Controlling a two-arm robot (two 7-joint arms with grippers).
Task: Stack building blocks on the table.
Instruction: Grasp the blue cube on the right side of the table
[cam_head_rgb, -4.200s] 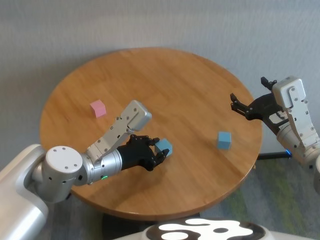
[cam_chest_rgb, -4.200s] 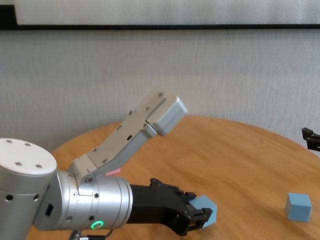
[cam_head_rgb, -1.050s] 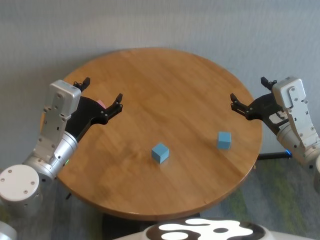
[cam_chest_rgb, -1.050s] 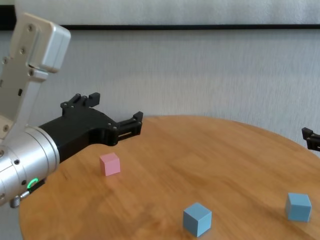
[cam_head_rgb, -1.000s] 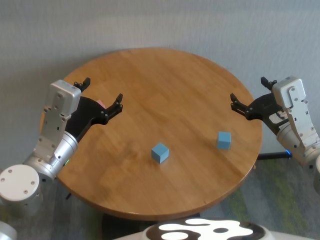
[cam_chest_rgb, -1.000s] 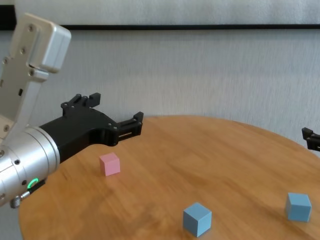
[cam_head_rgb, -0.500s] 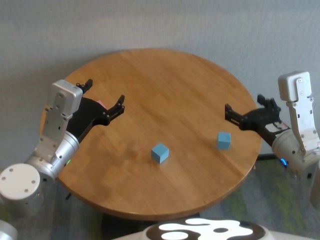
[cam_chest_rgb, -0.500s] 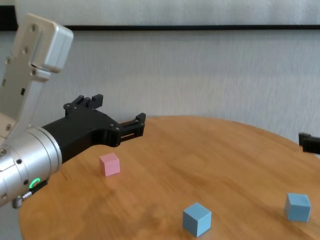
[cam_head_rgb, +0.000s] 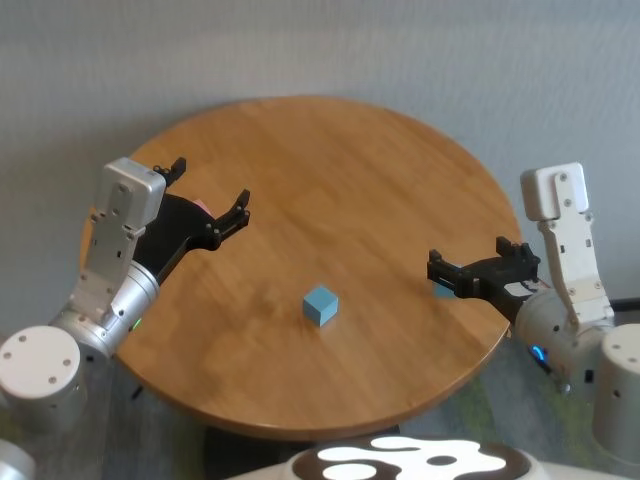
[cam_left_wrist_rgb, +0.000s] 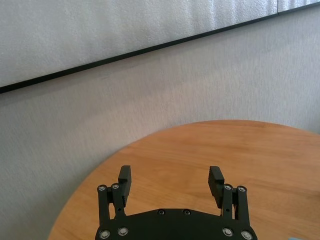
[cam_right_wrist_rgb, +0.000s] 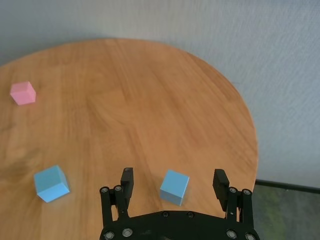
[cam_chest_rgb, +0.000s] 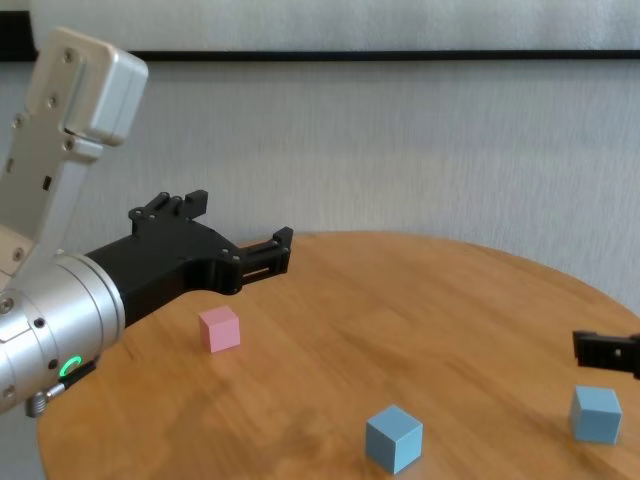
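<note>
One light blue block (cam_head_rgb: 320, 304) sits on the table (cam_head_rgb: 330, 170) near its middle; it also shows in the chest view (cam_chest_rgb: 394, 438) and right wrist view (cam_right_wrist_rgb: 51, 183). A second light blue block (cam_chest_rgb: 597, 414) lies near the right edge. My right gripper (cam_head_rgb: 470, 255) is open and hovers just over it, with the block (cam_right_wrist_rgb: 174, 187) between its fingers' line. The pink block (cam_chest_rgb: 219, 328) sits at the left. My left gripper (cam_head_rgb: 210, 182) is open and empty above it.
The table's right edge (cam_head_rgb: 505, 300) is close beside the second blue block, with floor beyond. A grey wall (cam_chest_rgb: 400, 150) stands behind the table.
My right arm has swung in from beyond the table's right edge and come down over the right blue block. My left gripper, which held the middle blue block earlier, has let go of it and risen, and is now open at the left.
</note>
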